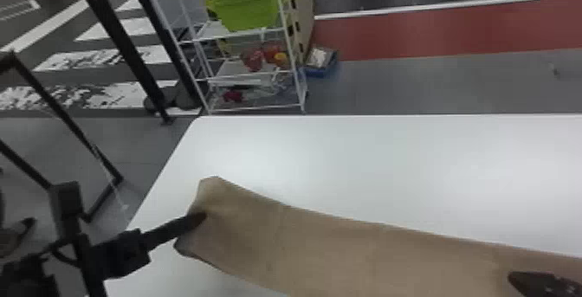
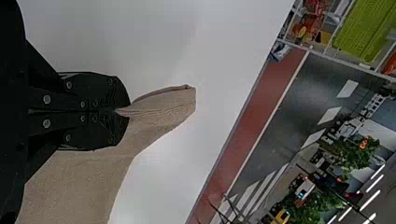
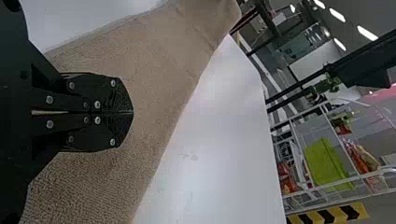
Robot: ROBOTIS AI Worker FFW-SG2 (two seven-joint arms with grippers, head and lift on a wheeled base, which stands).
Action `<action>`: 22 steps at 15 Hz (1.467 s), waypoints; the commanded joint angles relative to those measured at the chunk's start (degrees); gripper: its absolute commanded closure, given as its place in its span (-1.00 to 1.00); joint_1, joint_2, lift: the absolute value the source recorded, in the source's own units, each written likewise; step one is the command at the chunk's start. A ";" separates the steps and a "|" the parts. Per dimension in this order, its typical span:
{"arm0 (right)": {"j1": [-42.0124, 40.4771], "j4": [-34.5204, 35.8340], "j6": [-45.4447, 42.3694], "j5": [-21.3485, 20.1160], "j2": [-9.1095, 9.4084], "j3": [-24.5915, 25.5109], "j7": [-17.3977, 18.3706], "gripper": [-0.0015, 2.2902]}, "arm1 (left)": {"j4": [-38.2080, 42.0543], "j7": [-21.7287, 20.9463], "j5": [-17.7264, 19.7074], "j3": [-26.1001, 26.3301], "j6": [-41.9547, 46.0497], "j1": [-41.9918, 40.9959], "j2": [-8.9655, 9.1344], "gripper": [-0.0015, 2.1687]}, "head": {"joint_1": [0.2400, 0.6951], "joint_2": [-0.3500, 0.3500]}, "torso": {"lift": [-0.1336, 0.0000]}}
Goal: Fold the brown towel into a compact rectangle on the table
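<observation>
In the head view the brown towel (image 1: 329, 244) stretches as a long band over the white table (image 1: 346, 153), from left of centre to the right edge. My left gripper (image 1: 201, 217) is at its left end, which is raised and bent. The left wrist view has the left gripper (image 2: 122, 112) shut on a pinched fold of the towel (image 2: 159, 116). My right gripper (image 1: 515, 278) is over the towel's right part. In the right wrist view the right gripper (image 3: 131, 112) has its fingers together, above or against the towel (image 3: 159, 60); I cannot tell if cloth is held.
Beyond the table's far edge stands a white wire shelf (image 1: 249, 73) with a green bin (image 1: 247, 8). A blue box (image 1: 320, 62) sits on the floor beside it. Black metal frame bars (image 1: 65, 114) rise past the table's left side.
</observation>
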State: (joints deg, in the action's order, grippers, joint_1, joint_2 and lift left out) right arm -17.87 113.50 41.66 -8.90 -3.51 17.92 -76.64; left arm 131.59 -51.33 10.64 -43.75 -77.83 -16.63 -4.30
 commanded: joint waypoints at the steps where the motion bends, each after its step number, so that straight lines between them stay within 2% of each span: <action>1: 0.90 -0.47 -0.04 -2.53 -0.01 -2.18 0.79 0.40 | -0.89 0.00 0.09 -0.46 0.00 0.81 -0.10 0.64 | 1.00 0.86 | -0.83; 9: 5.74 -2.93 6.29 -8.68 0.35 -9.30 3.51 0.40 | -1.60 0.53 0.26 -0.55 0.00 2.39 -0.18 0.64 | 1.00 0.99 | -0.83; 15: 10.40 -8.38 6.46 -9.65 0.43 -11.85 6.68 0.40 | -3.18 0.88 0.18 -1.61 0.17 3.71 -0.45 0.64 | 1.00 1.00 | -0.83; 16: 11.36 -9.52 6.46 -9.82 0.78 -12.55 7.03 0.40 | -3.27 0.88 0.26 -2.05 0.17 3.80 -0.54 0.64 | 1.00 1.00 | -0.83; 18: 13.65 -11.55 6.11 -11.84 2.63 -13.52 7.47 0.40 | -3.27 0.53 1.23 -3.28 0.00 4.06 -0.71 0.64 | 1.00 1.00 | -0.83; 22: 14.35 -12.07 6.46 -11.67 3.07 -15.19 8.26 0.40 | -3.18 -0.18 3.95 -4.33 -3.17 4.06 -0.80 0.64 | 1.00 1.00 | -0.83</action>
State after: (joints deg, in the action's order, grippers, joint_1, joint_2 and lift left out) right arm -3.59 101.42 47.81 -20.65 -0.54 2.98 -68.38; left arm 128.35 -51.44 13.76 -47.82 -79.37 -12.57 -5.01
